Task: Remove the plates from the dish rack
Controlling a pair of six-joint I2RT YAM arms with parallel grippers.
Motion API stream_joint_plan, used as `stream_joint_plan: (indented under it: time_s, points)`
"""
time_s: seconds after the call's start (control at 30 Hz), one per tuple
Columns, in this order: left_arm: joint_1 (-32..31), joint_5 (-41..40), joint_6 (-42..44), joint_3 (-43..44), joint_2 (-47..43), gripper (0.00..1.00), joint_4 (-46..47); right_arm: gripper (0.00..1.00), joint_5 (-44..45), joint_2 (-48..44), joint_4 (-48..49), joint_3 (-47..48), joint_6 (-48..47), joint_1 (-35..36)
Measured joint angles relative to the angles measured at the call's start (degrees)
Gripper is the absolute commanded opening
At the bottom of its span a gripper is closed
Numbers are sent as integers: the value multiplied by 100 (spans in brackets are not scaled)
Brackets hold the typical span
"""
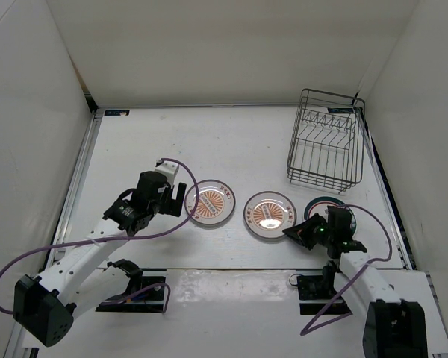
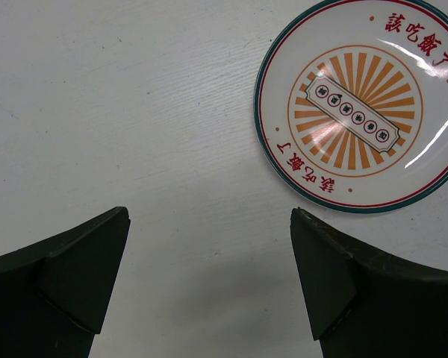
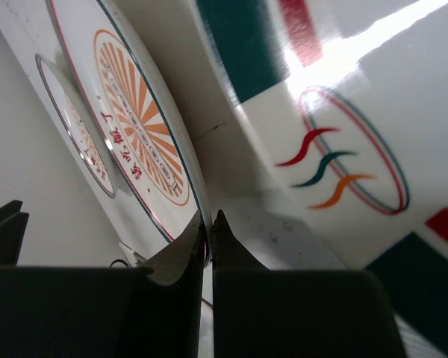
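The black wire dish rack (image 1: 325,139) stands at the back right with no plates in it. Three plates lie on the table. One orange sunburst plate (image 1: 211,203) lies just right of my left gripper (image 1: 181,201), which is open and empty; in the left wrist view the gripper (image 2: 209,246) hovers over bare table with the plate (image 2: 362,104) up to the right. My right gripper (image 1: 297,231) is shut on the near right rim of the middle sunburst plate (image 1: 269,215). The right wrist view shows the jaws of this gripper (image 3: 209,220) pinching that plate (image 3: 138,112). The green-ringed plate (image 1: 321,205) lies beside it, partly hidden, and also shows in the right wrist view (image 3: 343,149).
White walls enclose the table (image 1: 209,142) on the left, back and right. Purple cables trail from both arms near the front edge. The other sunburst plate (image 3: 78,134) shows beyond the held one in the right wrist view.
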Motion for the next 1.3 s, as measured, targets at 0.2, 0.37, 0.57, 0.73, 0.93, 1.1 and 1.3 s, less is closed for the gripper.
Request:
stream_joint_plan:
  time_s: [0.2,0.37,0.57,0.73,0.93,1.1,1.3]
  points:
    - [0,0,0,2,0,100,-2,0,-2,-1517,-1200,4,-501,39]
    - [0,2,0,7,2,100,-7,0,-46,-2068,-1971,332,-839,59]
    - [0,7,0,7,55,100,-24,0,-448,-1355,-1604,938,-870,210]
    - [0,7,0,7,61,100,-24,0,-815,-765,-651,977,-669,555]
    - [0,52,-2,7,61,100,-24,0,-837,256,79,1443,-514,1386]
    - [0,98,-2,35,81,100,-39,0,-424,940,848,1790,-393,2288]
    - [0,114,-2,61,111,100,-44,0,389,2111,1316,2109,-170,3174]
